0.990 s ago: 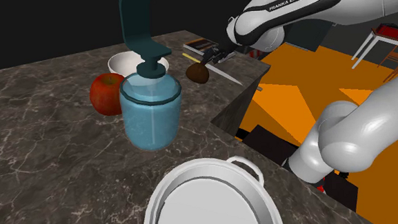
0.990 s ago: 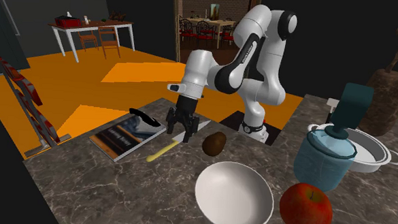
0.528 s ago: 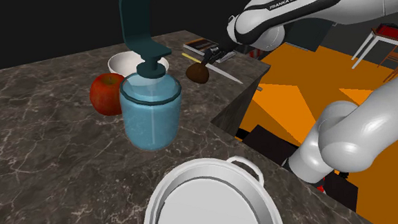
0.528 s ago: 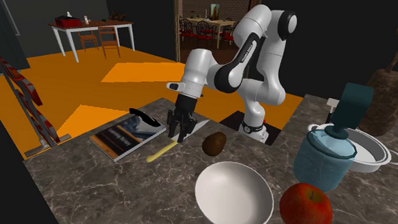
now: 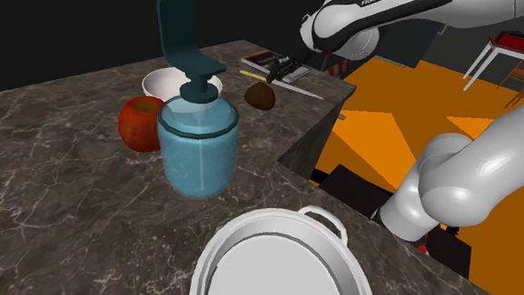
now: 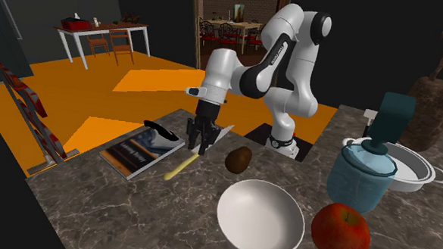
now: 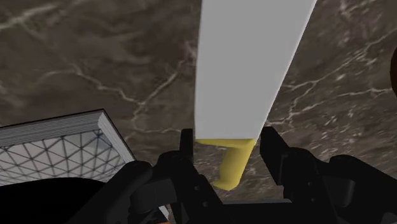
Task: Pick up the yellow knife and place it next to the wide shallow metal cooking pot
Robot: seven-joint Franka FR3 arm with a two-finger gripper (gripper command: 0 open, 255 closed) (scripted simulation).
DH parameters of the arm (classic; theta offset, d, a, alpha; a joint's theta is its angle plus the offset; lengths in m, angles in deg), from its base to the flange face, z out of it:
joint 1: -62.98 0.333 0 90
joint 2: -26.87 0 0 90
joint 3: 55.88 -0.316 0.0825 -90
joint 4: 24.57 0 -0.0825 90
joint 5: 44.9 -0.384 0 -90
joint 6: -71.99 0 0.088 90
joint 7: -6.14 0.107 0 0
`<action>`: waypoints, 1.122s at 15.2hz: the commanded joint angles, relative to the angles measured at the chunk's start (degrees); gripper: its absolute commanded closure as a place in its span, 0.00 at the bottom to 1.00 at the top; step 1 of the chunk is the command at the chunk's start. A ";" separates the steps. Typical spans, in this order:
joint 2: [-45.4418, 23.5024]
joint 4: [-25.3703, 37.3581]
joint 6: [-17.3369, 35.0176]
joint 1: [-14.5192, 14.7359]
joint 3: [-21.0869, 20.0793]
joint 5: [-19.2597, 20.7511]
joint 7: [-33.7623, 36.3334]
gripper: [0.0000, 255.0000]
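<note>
The gripper [image 7: 228,139] pinches the knife [image 7: 249,70] across its grey blade, just above the yellow handle, at the end of the marbled surface [image 6: 95,214] well apart from the pot [image 6: 426,172].

The gripper [image 6: 199,147] has risen slightly; the yellow knife [image 7: 251,70] (blade end first) has lifted with it.

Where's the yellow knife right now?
In the second exterior view the yellow knife is left of the middle, between the book and the brown fruit, right under the gripper.
</note>
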 commanded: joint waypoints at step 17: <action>4.97 9.65 -14.49 -2.71 -2.68 4.55 5.36 1.00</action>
